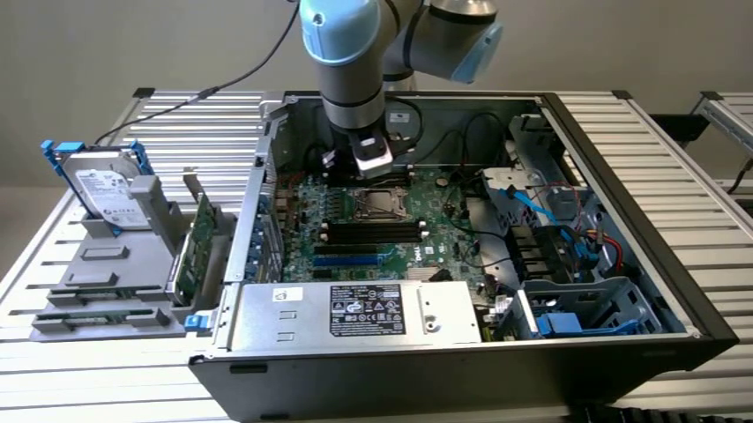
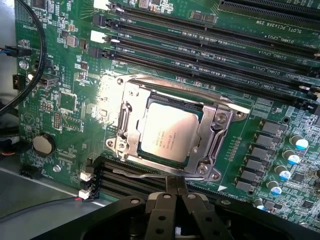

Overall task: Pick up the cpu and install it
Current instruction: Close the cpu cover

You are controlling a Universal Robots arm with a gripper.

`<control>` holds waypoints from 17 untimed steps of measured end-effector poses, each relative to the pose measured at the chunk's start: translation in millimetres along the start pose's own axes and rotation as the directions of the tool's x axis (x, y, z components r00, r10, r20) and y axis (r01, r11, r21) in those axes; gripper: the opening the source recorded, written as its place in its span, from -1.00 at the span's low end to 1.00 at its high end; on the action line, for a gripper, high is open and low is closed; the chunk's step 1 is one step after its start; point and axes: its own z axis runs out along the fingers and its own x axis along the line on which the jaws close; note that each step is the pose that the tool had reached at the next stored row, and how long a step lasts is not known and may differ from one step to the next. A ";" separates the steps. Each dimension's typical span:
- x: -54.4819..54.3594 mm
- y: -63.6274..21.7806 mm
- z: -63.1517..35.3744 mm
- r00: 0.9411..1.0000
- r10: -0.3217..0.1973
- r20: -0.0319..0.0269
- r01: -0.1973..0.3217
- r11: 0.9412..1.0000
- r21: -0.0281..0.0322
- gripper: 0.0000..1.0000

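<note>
My arm (image 1: 353,84) is silver-grey tubing with pale blue joint caps (image 1: 327,33), a black cable (image 1: 261,60) hanging off it. My gripper (image 2: 176,184) is black, its linkage bars studded with round pins.

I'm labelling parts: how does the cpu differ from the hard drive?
The cpu lies flat in its socket inside the case; the hard drive leans on a grey rack outside. The cpu is small and square; the hard drive larger, with a blue bracket. Both have silver tops.
</note>
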 end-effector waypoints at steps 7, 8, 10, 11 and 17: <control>0.3 -1.7 1.2 1.000 0.026 -0.007 -0.026 1.000 -0.005 -0.79; 0.4 -2.0 1.3 1.000 0.028 -0.007 -0.028 1.000 -0.005 -0.79; 0.6 -2.7 1.7 1.000 0.029 -0.007 -0.029 1.000 -0.006 -0.79; 0.7 -3.0 1.9 1.000 0.030 -0.008 -0.030 1.000 -0.006 -0.79; 1.1 -4.2 2.6 0.999 0.031 -0.008 -0.031 1.000 -0.006 -0.79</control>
